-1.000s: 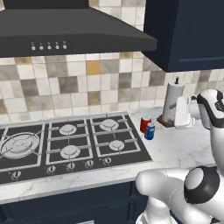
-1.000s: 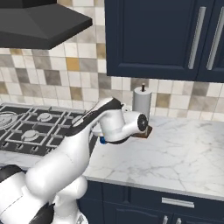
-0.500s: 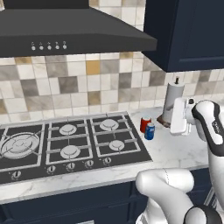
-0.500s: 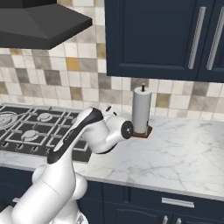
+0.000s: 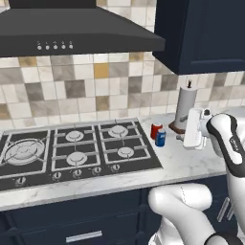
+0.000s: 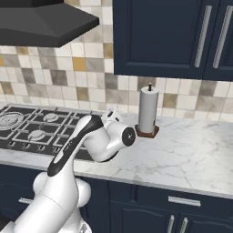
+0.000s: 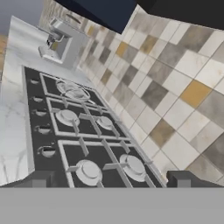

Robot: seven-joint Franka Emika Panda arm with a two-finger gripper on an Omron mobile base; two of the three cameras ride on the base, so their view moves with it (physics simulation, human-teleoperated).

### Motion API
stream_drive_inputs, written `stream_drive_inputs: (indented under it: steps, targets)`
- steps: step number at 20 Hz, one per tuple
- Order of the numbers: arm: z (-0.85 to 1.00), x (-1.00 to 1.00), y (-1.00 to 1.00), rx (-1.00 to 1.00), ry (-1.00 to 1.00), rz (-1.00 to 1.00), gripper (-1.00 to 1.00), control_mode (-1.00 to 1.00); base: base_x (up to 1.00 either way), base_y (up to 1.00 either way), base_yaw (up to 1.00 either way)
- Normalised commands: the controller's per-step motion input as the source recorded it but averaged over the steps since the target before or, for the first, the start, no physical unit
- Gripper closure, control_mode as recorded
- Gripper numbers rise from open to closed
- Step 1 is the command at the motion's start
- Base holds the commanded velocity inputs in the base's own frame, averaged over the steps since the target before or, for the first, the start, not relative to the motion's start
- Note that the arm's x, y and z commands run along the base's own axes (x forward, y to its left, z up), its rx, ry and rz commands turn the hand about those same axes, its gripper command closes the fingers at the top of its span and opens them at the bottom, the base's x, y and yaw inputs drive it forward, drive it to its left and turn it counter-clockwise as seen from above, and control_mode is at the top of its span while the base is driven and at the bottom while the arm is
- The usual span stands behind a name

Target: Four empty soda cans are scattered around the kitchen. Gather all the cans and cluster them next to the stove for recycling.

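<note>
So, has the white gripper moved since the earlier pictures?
Yes. The gripper has swung from right of the white paper towel roll across its front, toward the black stove.

2 soda cans (image 5: pixel 158 134) touching, btwn stove (image 5: pixel 72 153) & towel roll (image 5: pixel 184 107).

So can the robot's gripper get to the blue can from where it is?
Probably yes. The gripper is open and empty, just right of the blue can. Nothing stands between them, though the red can touches it and the paper towel roll is close behind.
</note>
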Motion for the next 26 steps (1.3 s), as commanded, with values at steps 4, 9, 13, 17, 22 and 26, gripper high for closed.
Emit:
stream_drive_inputs:
  steps: [4,9,13,17,22,26]
  targets:
    - [0.00,0.00,0.00,0.00,0.00,0.00,-1.00,1.00,-0.78,-0.19,0.03]
    - [0.00,0.00,0.00,0.00,0.00,0.00,-1.00,1.00,-0.77,-0.17,0.01]
    - [0.00,0.00,0.00,0.00,0.00,0.00,-1.00,1.00,-0.27,-0.29,-0.27]
    - [0.00,0.00,0.00,0.00,0.00,0.00,-1.00,1.00,0.08,-0.07,-0.49]
    - [0.00,0.00,0.00,0.00,0.00,0.00,-1.00,1.00,0.07,-0.01,-0.50]
    - [0.00,0.00,0.00,0.00,0.00,0.00,-1.00,1.00,0.08,-0.01,-0.50]
